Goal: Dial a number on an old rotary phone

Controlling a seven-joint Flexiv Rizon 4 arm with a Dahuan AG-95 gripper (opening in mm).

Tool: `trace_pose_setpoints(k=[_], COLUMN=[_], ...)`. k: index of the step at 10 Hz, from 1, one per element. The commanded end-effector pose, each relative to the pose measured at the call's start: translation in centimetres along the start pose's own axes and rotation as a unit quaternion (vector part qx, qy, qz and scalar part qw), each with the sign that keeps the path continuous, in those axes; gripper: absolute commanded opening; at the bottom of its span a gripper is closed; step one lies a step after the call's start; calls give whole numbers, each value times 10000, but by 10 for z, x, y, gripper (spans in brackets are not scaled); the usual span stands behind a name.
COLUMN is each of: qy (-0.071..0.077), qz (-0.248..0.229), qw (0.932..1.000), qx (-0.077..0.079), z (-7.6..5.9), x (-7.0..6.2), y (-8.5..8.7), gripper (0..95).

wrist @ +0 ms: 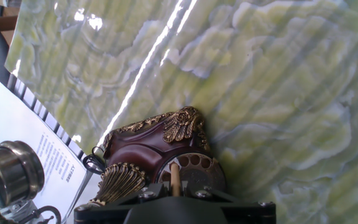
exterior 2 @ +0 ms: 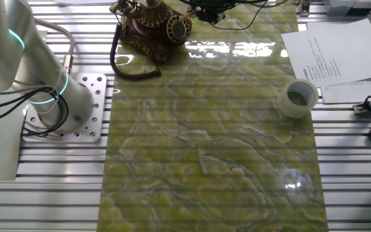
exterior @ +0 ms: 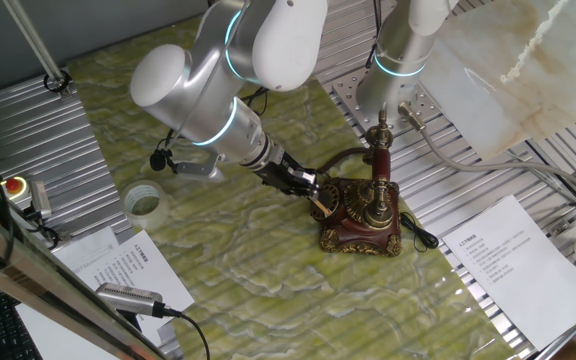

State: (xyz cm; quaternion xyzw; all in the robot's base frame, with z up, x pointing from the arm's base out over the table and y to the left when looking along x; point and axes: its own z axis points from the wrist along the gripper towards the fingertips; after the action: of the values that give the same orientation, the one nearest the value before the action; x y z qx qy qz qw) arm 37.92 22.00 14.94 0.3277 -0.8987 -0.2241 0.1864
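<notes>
The old rotary phone [exterior: 363,215] stands on the green marbled mat, dark red-brown with brass trim. Its handset [exterior: 380,165] rests on the tall cradle. My gripper [exterior: 303,183] is just left of the phone, shut on a thin pale stick [exterior: 320,207] that points at the dial. In the hand view the stick [wrist: 175,176] runs out from between the jaws and its tip rests on the round dark dial [wrist: 194,167]. The other fixed view shows the phone [exterior 2: 152,26] with its dial [exterior 2: 178,28] at the top edge, and the gripper [exterior 2: 208,9] beside it.
A clear tape roll [exterior: 145,200] lies on the mat's left side and also shows in the other fixed view [exterior 2: 297,98]. Printed sheets lie at the front left [exterior: 118,265] and right [exterior: 503,250]. The black phone cord [exterior 2: 124,64] loops off the mat. The arm's base [exterior: 388,90] stands behind the phone.
</notes>
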Motion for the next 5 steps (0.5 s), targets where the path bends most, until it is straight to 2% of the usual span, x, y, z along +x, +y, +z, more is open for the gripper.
trace_pose_setpoints(k=[1, 5], qy=[-13, -23], qz=[-9, -22], qw=[10000, 10000], qx=[-6, -37], z=[0, -1], x=[0, 0], y=[-1, -2], gripper=[0, 0])
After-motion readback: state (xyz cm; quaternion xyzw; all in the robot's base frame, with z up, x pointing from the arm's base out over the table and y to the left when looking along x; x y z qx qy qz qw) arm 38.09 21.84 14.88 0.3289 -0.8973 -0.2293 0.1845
